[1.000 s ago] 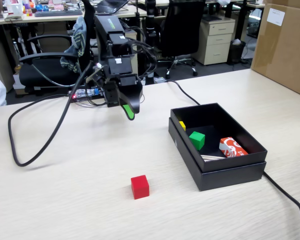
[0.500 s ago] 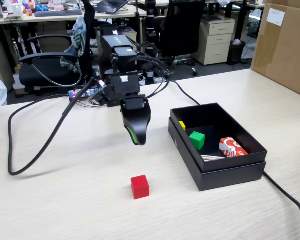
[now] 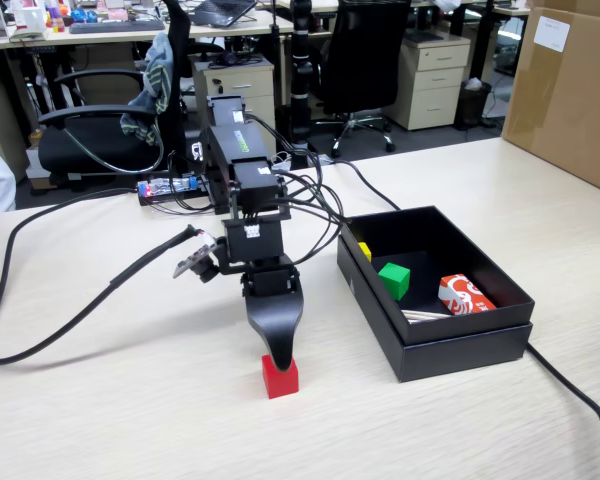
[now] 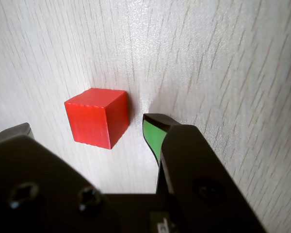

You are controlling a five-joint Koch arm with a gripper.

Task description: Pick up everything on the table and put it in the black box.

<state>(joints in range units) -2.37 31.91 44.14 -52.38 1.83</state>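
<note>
A red cube (image 3: 280,378) lies on the pale wooden table near the front. In the wrist view the red cube (image 4: 97,117) sits between my two fingertips, a little ahead of them and touching neither. My gripper (image 3: 278,352) points straight down over it; in the wrist view the gripper (image 4: 89,128) is open, with a green-padded fingertip (image 4: 153,133) on the right and the other tip at the left edge. The black box (image 3: 458,345) stands to the right of the arm. It holds a green cube (image 3: 394,280), a yellow piece (image 3: 364,250) and a red-and-white carton (image 3: 464,295).
A thick black cable (image 3: 40,345) curves over the table to the left of the arm, and another (image 3: 580,400) runs from the box to the front right. A cardboard box (image 3: 570,90) stands at the back right. Office chairs and drawers stand beyond the table.
</note>
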